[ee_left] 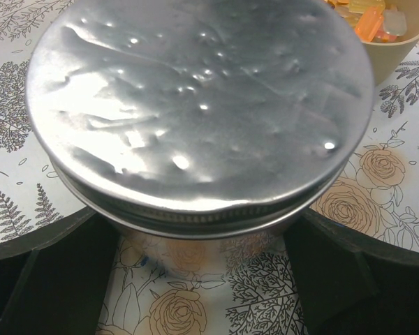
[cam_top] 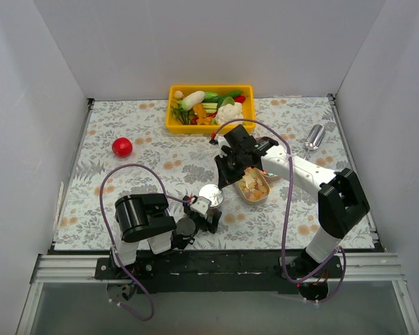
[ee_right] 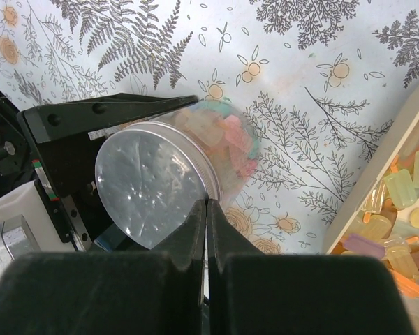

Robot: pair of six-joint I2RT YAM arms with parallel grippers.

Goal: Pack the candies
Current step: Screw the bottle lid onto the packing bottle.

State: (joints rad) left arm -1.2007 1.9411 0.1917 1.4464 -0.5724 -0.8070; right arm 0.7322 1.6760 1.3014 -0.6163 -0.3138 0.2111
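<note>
The left gripper (ee_left: 199, 273) clamps its black fingers around a clear round jar (ee_right: 220, 150), which stands upright on the fern-printed cloth (ee_right: 300, 105). The jar's dented silver lid (ee_left: 195, 105) is on. Pastel candies (ee_right: 223, 132) show through its wall, and more glossy, blocky ones fill the smooth beige tray (ee_left: 405, 49) just beside it. The right gripper (ee_right: 207, 209) hovers above the jar, fingers pressed together, holding nothing.
</note>
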